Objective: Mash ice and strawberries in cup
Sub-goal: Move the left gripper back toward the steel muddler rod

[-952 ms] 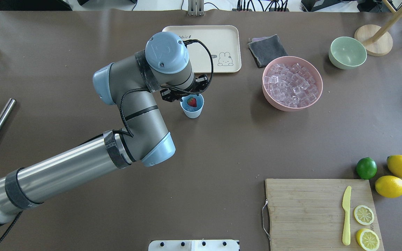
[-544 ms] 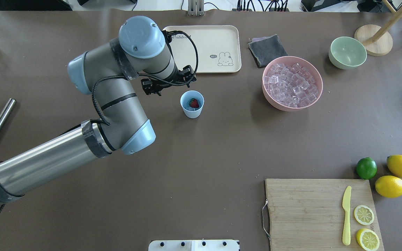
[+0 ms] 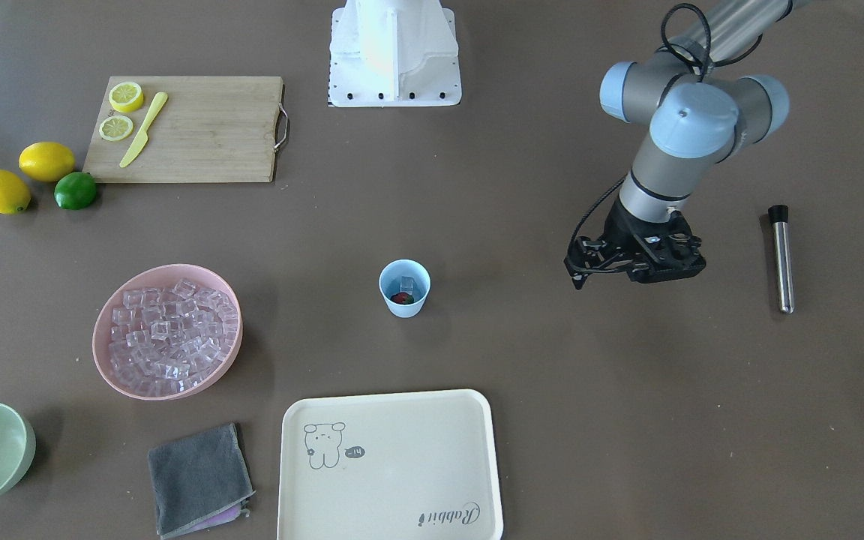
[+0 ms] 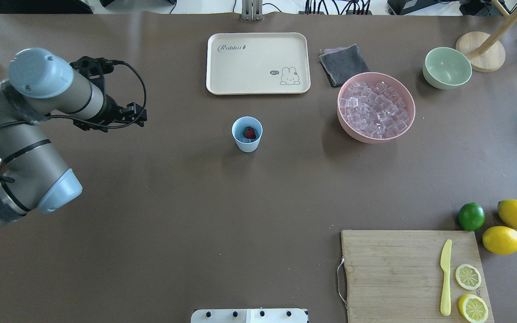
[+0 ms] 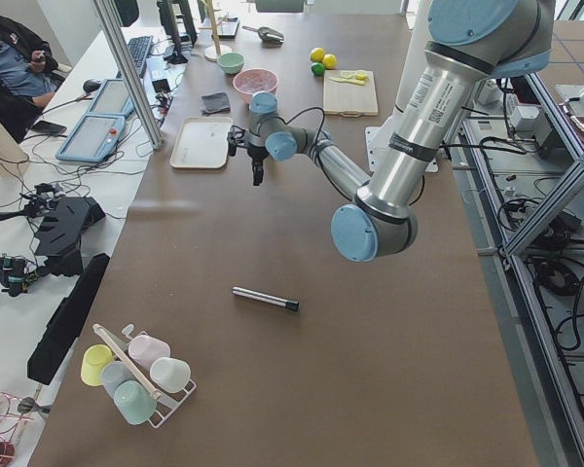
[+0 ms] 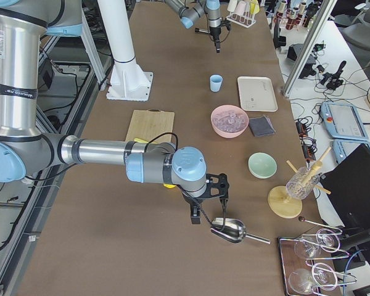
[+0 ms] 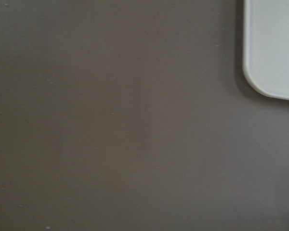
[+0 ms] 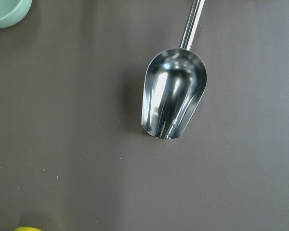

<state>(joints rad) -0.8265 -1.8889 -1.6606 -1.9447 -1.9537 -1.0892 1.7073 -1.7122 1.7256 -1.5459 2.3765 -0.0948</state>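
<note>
Cup (image 4: pixel 247 135) is upright on your brown table mat (image 4: pixel 240 215), pretty much dead centre of the overhead view. The strawberry (image 4: pixel 249 132) is down inside it, and the front view shows one clear cube of ice (image 3: pixel 406 284) in there beside it. The rest of the cubes are piled in the pink bowl (image 4: pixel 372 139) to its right. A cream tray (image 4: pixel 258 63) sits above the cup, well apart from it.

Your left gripper (image 3: pixel 646 266) hangs over bare mat at the right of the front view, between the cup and a steel rod (image 3: pixel 781 259). Its jaws are wide open. Your right gripper (image 6: pixel 195 217) hovers over a metal scoop (image 8: pixel 173 96) at the lower middle of the right side view. Its jaws are wide open too.

Room-wise, the left side view has desks with screens along the upper left and a rack of pastel cups (image 5: pixel 136 375) at the lower left.
</note>
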